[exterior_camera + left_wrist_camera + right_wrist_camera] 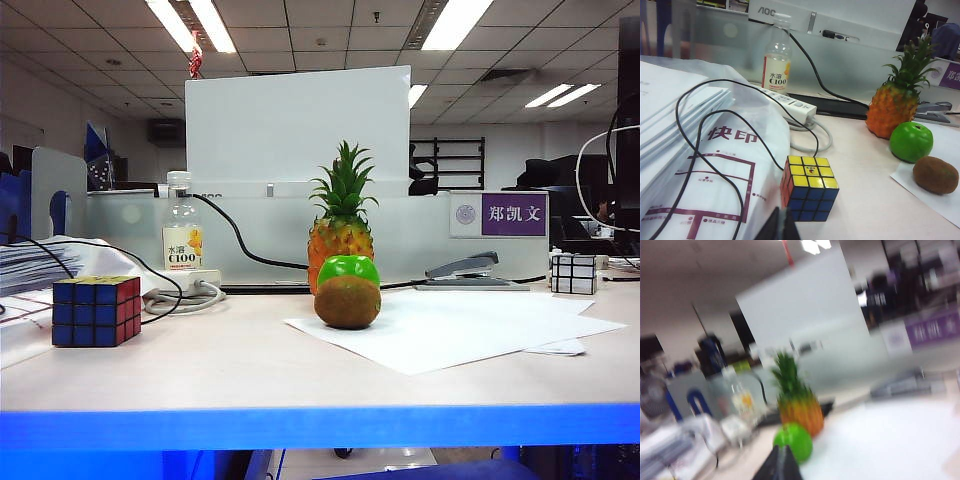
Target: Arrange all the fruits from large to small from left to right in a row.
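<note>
The pineapple (342,232), apple (348,269) and kiwi (347,302) stand bunched at the centre of the exterior view, one behind another: the kiwi nearest the camera, the green apple just behind and partly hidden by it, the tall pineapple at the back with its green crown upright. The kiwi sits on a sheet of white paper (470,330) spread across the centre-right of the pale worktop (220,370).

In the left wrist view the three fruits run along the right side, pineapple (892,107) highest, apple (911,142) below it, kiwi (935,175) lowest. A Rubik's cube (810,187) lies at lower centre, with a clear bottle (777,62) bearing a yellow label at upper centre and a white power strip (790,104) near it. A black cable (715,130) loops over a stack of papers on the left.

The left hand (781,226) shows only as dark fingertips pressed together at the bottom edge, nothing between them.

The right wrist view is blurred; the right hand (780,465) appears as a dark closed tip at bottom centre, empty, just in front of the apple (795,440).
</note>
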You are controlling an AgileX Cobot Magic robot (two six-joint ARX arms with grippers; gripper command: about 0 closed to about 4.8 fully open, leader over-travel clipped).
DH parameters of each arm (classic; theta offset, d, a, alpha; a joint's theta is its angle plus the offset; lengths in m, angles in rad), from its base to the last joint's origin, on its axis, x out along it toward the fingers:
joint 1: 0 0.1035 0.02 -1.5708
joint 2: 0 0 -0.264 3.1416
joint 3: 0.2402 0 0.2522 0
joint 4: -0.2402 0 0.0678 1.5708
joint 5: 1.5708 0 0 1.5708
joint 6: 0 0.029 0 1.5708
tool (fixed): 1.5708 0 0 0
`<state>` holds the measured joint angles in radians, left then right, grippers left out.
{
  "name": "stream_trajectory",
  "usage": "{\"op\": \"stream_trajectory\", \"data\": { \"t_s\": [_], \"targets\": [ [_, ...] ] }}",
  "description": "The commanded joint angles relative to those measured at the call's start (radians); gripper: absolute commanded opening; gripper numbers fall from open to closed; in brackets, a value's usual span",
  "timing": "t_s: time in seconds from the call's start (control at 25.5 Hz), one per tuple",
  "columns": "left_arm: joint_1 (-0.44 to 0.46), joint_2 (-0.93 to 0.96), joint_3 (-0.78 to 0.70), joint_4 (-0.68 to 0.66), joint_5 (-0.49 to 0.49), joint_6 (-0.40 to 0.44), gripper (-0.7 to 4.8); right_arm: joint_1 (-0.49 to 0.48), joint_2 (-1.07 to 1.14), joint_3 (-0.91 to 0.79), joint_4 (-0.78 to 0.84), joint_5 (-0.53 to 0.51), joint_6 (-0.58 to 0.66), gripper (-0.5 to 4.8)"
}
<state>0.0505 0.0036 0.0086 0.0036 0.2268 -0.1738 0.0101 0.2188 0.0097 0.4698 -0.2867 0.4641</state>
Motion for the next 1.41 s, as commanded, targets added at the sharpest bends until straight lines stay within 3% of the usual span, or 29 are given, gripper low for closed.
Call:
{"op": "stream_trajectory", "data": {
  "t_s": [0.04,0.24,0.27,0.31,0.35,0.39,0.82,1.41],
  "targets": [
    [0.0,-0.002,0.001,0.013,0.006,0.0,-0.05,0.043,0.185,0.029,0.172,-0.065,-0.043,0.33],
    [0.0,-0.002,0.001,0.013,0.006,-0.011,-0.05,0.2,0.587,0.233,0.2,-0.179,-0.322,0.59],
    [0.0,-0.002,0.001,0.013,0.006,-0.011,-0.05,0.233,0.66,0.275,0.2,-0.17,-0.363,0.96],
    [0.0,-0.002,0.001,0.013,0.006,-0.011,-0.05,0.262,0.731,0.316,0.201,-0.15,-0.39,2.07],
    [0.0,-0.002,0.001,0.013,0.006,-0.01,-0.05,0.292,0.812,0.364,0.201,-0.12,-0.398,4.09],
    [0.0,-0.002,0.001,0.013,0.006,-0.01,-0.05,0.312,0.876,0.402,0.201,-0.099,-0.398,4.79],
    [0.0,-0.002,0.001,0.013,0.006,-0.01,-0.05,0.38,1.425,0.673,0.224,-0.083,-0.506,4.79],
    [0.0,-0.002,0.001,0.013,0.025,-0.01,-0.05,0.448,1.621,0.826,0.237,-0.011,-0.605,4.79]
  ]
}}
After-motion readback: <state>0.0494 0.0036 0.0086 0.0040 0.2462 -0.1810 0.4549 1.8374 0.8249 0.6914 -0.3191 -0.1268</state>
